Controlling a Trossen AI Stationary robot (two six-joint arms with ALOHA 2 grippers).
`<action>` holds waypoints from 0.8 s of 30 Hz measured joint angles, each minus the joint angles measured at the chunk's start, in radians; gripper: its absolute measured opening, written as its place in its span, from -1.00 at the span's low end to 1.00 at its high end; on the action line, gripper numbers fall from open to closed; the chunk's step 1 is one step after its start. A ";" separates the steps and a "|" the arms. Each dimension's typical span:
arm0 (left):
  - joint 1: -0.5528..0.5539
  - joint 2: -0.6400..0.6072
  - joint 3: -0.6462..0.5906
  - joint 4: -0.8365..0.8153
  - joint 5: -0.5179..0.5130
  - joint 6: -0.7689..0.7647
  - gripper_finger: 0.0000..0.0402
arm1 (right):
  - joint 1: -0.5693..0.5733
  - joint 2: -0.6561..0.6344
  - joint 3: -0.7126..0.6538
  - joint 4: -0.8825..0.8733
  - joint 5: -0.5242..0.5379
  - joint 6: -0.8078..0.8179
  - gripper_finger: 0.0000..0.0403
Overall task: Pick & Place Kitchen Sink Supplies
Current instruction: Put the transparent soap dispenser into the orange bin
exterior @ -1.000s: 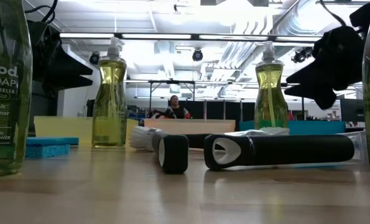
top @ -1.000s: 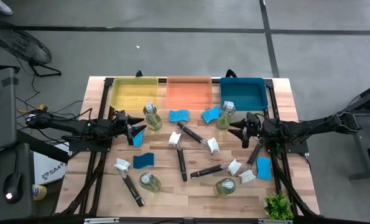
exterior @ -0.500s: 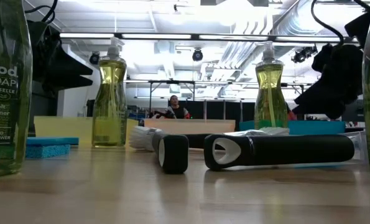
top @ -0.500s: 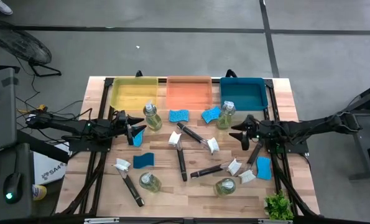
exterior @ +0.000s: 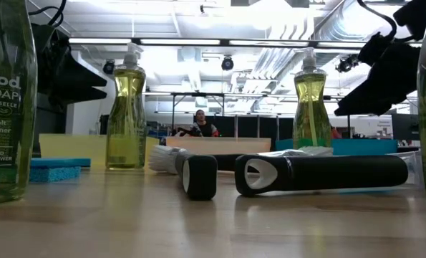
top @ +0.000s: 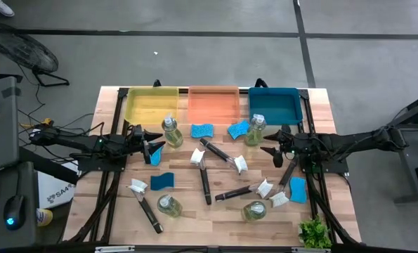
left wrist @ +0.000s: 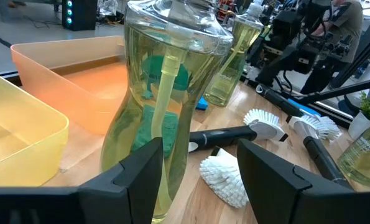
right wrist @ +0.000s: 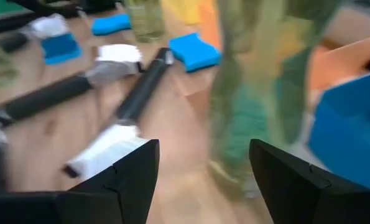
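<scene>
Several clear soap bottles, blue sponges and dark-handled brushes lie scattered on the wooden table. My left gripper [top: 154, 145] stands open at the table's left, just short of an upright soap bottle [top: 170, 131], which fills the left wrist view [left wrist: 157, 93] ahead of the open fingers [left wrist: 197, 171]. My right gripper [top: 268, 147] hangs open at the right, pointing at another upright bottle [top: 254, 131], blurred in the right wrist view [right wrist: 259, 93]. Nothing is between either pair of fingers. A sponge [top: 154, 156] lies below the left gripper.
Yellow [top: 151, 104], orange [top: 213, 104] and blue [top: 274, 105] trays line the far edge. Brushes [top: 223, 154] [top: 204, 177] cross the middle; two more bottles [top: 169, 206] [top: 254, 211] stand near the front. A small green plant [top: 314, 232] sits at the near right corner.
My right gripper has shifted a little sideways and rolled at the wrist: in the low view it first tipped downward and now slants out level toward the bottle. The left arm and all objects have kept still.
</scene>
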 joint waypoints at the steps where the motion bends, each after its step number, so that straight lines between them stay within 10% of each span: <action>1: 0.000 0.000 0.000 0.000 0.000 0.000 0.01 | -0.001 -0.005 0.010 -0.027 0.021 -0.003 0.21; 14: 0.000 0.000 0.000 0.000 0.000 0.000 0.01 | -0.057 -0.044 0.114 -0.181 0.143 0.097 0.24; 24: 0.000 0.000 0.000 0.000 0.000 0.000 0.01 | -0.056 -0.018 0.114 -0.088 0.170 0.051 0.67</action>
